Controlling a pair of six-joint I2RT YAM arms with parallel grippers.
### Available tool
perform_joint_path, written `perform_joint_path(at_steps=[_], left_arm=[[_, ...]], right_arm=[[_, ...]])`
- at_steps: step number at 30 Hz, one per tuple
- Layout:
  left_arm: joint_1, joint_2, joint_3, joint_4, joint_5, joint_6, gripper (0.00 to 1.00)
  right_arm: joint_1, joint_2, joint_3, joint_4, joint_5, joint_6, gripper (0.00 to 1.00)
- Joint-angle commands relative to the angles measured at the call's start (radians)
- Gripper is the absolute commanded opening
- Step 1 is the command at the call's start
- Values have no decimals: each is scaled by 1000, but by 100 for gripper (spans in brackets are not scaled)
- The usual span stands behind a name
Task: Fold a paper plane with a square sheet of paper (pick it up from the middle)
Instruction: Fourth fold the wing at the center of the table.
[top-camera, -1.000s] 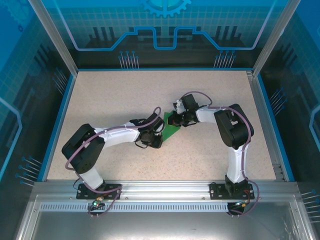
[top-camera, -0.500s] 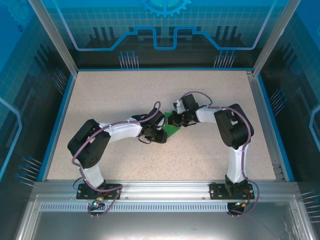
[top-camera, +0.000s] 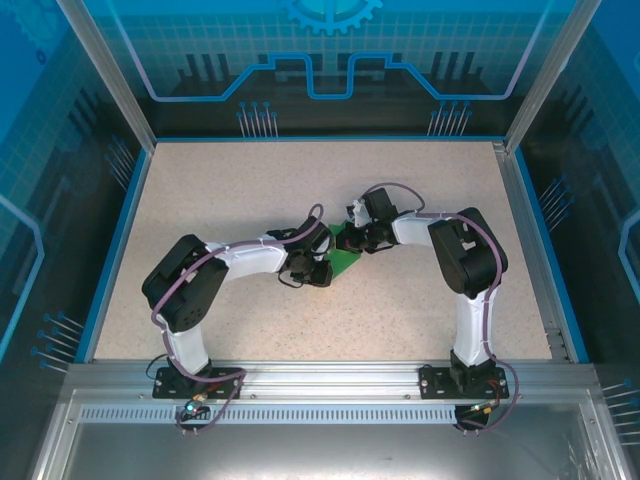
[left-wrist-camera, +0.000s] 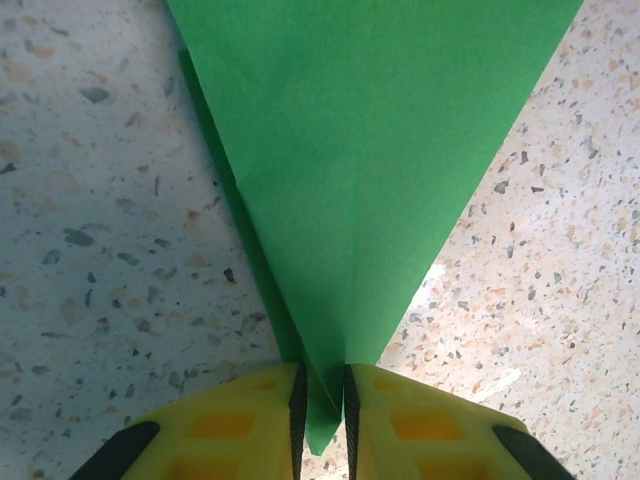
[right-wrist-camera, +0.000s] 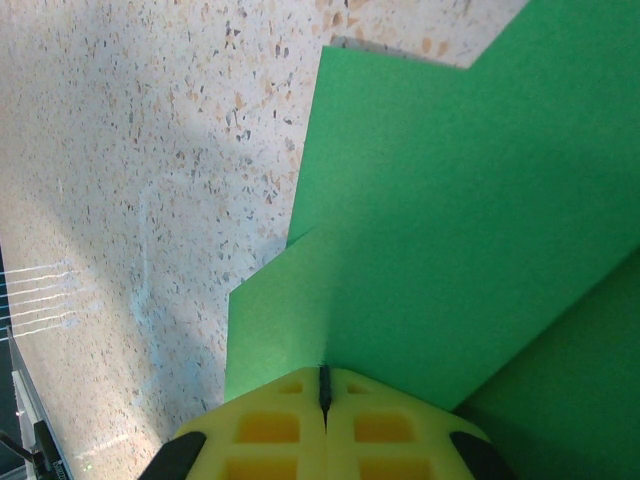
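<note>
The square sheet of paper (top-camera: 346, 263) is green and folded into a creased, pointed wedge (left-wrist-camera: 370, 150), and it lies mid-table between the two arms. My left gripper (top-camera: 322, 266) meets it from the left. In the left wrist view the wedge's narrow tip stands between the yellow fingers (left-wrist-camera: 250, 420), and the left gripper (left-wrist-camera: 322, 400) is closing on it, still with a slim gap. My right gripper (top-camera: 351, 240) is at the paper's far end. In the right wrist view layered green flaps (right-wrist-camera: 450, 230) run into the closed seam of the right gripper (right-wrist-camera: 323, 385), which is shut on a fold.
The speckled beige tabletop (top-camera: 240, 190) is ringed by a blue rim and an aluminium frame (top-camera: 530, 240). Transparent blue panels close off the back and sides. The arm bases (top-camera: 195, 380) are bolted to the near rail.
The left arm has swung up and to the right, bringing its gripper closer against the paper's pointed end. The right arm and the paper have hardly moved.
</note>
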Motion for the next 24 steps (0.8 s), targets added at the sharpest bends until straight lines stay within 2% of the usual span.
perform_joint_path(at_steps=[1, 17, 24], left_arm=[[10, 13, 22, -4, 9, 3, 20], [73, 22, -49, 50, 116, -17, 14], [94, 39, -81, 54, 116, -14, 13]], right_arm=[[-18, 35, -14, -39, 26, -17, 2], [-18, 33, -8, -50, 27, -24, 2], [-19, 28, 1, -62, 31, -31, 2]])
